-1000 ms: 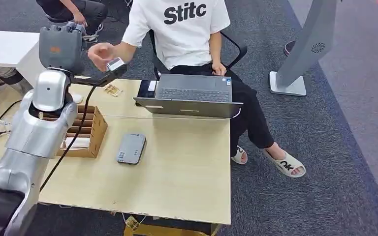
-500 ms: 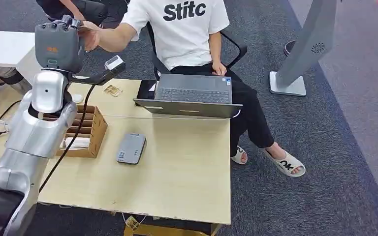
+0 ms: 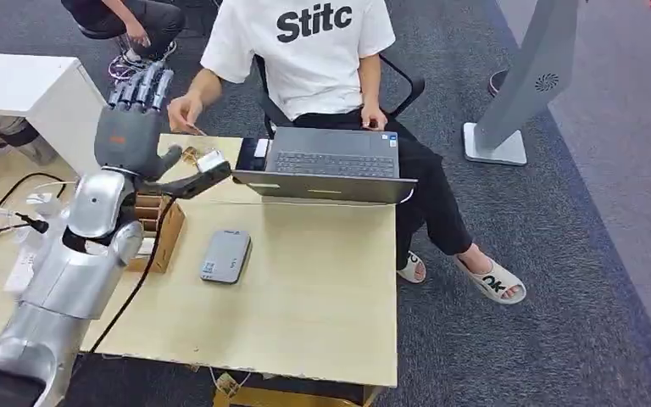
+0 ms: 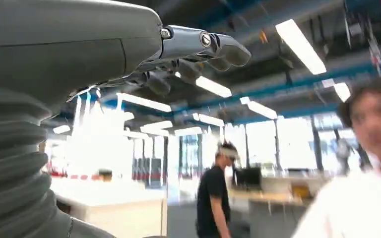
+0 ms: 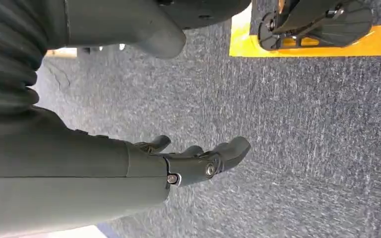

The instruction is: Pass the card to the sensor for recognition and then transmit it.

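Observation:
My left hand [image 3: 131, 119] is raised above the table's far left, fingers straight and spread, with nothing in it; in the left wrist view its fingers [image 4: 203, 47] point out into the room. Just beyond it, a seated person's hand [image 3: 185, 110] hovers over the table's far edge and seems to pinch a thin brownish card [image 3: 196, 131]. The grey card sensor [image 3: 225, 255] lies flat mid-table, apart from my hand. My right hand [image 5: 193, 161] hangs over the carpet, its fingers loosely apart and holding nothing.
An open cardboard box [image 3: 162, 229] with dividers sits left of the sensor, partly behind my arm. An open laptop [image 3: 331, 161] stands at the far edge in front of the person. Cables [image 3: 4, 225] lie at the table's left. A grey stand [image 3: 517, 93] is on the floor to the right.
My left hand has dropped lower and come back toward me, and its fingers now stand straight. The person's hand has moved from beside my hand down to the table's far edge.

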`<state>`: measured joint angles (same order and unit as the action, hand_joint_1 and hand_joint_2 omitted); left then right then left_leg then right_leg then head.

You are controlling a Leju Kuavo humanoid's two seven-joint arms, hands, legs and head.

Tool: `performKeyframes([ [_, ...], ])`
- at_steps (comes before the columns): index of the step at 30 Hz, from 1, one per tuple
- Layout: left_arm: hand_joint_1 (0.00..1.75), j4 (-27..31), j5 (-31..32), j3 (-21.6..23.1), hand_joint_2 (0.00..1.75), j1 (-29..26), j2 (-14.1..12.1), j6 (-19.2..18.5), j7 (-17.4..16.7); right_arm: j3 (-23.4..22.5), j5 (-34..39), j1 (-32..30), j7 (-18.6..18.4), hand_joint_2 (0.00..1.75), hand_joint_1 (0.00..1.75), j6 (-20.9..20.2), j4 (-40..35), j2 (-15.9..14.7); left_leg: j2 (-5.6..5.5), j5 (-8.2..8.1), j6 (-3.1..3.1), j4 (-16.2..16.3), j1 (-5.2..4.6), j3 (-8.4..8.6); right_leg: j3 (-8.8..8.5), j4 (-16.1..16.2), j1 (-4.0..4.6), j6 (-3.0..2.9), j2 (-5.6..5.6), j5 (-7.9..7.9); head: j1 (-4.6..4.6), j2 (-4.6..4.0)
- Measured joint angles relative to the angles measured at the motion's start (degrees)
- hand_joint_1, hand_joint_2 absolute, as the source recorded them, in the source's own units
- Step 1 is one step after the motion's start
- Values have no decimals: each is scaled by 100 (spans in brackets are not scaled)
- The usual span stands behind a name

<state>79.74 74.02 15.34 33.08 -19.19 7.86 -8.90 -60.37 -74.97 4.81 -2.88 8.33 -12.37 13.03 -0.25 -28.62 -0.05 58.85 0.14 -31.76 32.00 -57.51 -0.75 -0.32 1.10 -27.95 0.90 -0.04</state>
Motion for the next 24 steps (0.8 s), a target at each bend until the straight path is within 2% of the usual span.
performKeyframes([
  [2,0,343,-293,-46,175,-499,-182,-365,0,-39,74,-18,0,175,0,7,0,11,7,0,0,-2,1,-1,5,0,0,-1,9,0,-2,0],
  [4,0,632,-527,-120,175,-968,-405,-577,-4,-90,131,-39,-7,175,0,22,0,15,15,-3,-4,-3,3,-7,14,0,1,-1,14,-1,-2,2],
  [8,0,1083,-732,-500,175,-1835,-888,-829,-68,-155,179,-78,-52,175,0,42,-2,31,16,-5,-7,-6,7,-10,20,-1,5,-7,17,-6,-4,2],
  [14,0,1379,-793,-1108,175,-2613,-1479,-1230,-177,-210,197,-85,-28,175,0,48,-7,33,10,-4,-7,-6,8,-14,21,-1,5,-9,12,-8,-2,0],
  [18,0,1411,-635,-1296,175,-2693,-1604,-1265,-177,-219,175,-81,0,175,0,50,-11,33,1,-3,-7,-5,6,-13,15,-1,5,-7,3,-6,-4,0],
  [24,0,1420,-461,-1303,175,-2646,-1567,-1265,-129,-219,166,-81,37,175,0,39,-13,35,2,-3,-7,-1,3,-12,16,1,4,-6,3,-4,-2,0],
])
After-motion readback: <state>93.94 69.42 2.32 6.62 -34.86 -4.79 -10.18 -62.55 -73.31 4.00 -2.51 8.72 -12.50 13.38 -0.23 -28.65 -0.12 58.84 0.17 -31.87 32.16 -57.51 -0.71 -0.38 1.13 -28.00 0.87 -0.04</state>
